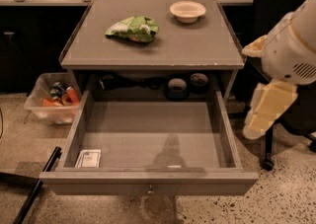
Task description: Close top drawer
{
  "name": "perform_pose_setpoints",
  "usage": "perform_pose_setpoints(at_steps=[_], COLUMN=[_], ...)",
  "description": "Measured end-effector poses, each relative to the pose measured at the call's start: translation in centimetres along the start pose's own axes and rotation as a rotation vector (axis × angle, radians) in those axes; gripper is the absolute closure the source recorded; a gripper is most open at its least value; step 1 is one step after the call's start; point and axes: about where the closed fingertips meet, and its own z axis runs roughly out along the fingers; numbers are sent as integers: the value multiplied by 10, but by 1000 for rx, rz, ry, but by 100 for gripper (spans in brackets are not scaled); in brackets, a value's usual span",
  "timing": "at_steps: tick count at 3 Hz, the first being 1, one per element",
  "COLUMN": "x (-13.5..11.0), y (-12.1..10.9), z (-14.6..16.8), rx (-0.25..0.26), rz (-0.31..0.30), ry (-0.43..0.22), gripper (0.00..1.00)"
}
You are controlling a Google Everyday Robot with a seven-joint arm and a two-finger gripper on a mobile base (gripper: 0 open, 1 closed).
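Standing pulled far out toward you, the drawer (123, 181) shows its flat grey front at the near edge, with a small knob (150, 188) at the centre. You see a deep grey tray whose floor is bare apart from a white packet (89, 159) in the near left corner. At the far end of the tray, under the tabletop (202, 45), sit two dark round things (177, 88); you cannot tell what they are. On the tabletop lie a green bag (133, 28), left of centre, and a pale bowl (187, 11), far right.

The gripper (269, 112) hangs to the right of the drawer, beyond its right wall and apart from it, below the white arm (291, 53). It is fully open and holds nothing; it touches neither drawer nor knob.

On the floor to the left stands a clear bin (37, 100) with orange items inside. A black bar (34, 191) lies near the drawer's left corner.
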Motion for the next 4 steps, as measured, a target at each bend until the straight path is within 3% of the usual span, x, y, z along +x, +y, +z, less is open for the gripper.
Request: perform_pose_setpoints(at_steps=[2, 4], x=[-39, -61], y=[60, 110], z=[98, 173], rx=[-123, -207], rz=[-18, 24], ry=[-107, -149], gripper=[0, 0])
